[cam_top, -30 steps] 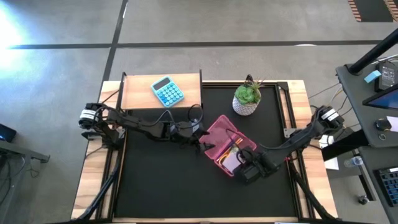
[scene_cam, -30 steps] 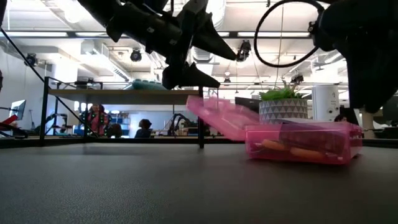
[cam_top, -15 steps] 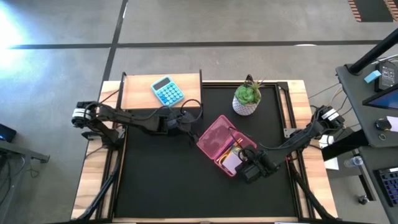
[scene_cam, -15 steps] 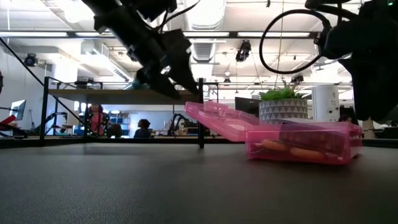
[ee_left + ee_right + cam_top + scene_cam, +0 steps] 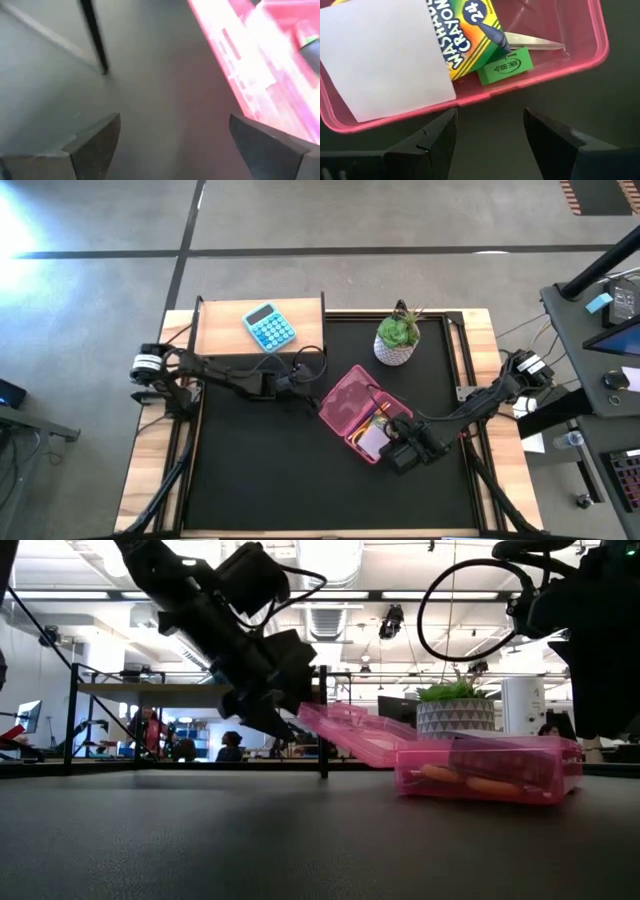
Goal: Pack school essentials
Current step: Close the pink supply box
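Note:
An open pink plastic case [image 5: 372, 425] lies on the black mat, with its lid [image 5: 350, 730] slanting up toward the table's left. Inside it are a pale lilac notepad [image 5: 385, 60], a crayon box [image 5: 462, 30], a green eraser [image 5: 505, 66], a scissors blade [image 5: 535, 45] and orange pencils [image 5: 470, 780]. My left gripper [image 5: 175, 135] is open and low, just left of the lid's free edge [image 5: 215, 55]. My right gripper [image 5: 490, 125] is open and hovers above the case's near rim [image 5: 485, 95]. My left gripper slants steeply down at the lid's free edge [image 5: 305, 712], coming from the table's left. I cannot tell whether a finger touches the lid.
A light-blue calculator [image 5: 269, 327] lies on a raised wooden shelf [image 5: 225, 330] at the far left. Its dark leg [image 5: 95, 35] stands near my left gripper. A green plant in a white pot [image 5: 398, 338] stands beyond the case. The black mat [image 5: 280, 470] spreads to the near side.
My left gripper has drawn back from above the lid toward the table's left and far side. It has then come down low and back toward the lid's free edge.

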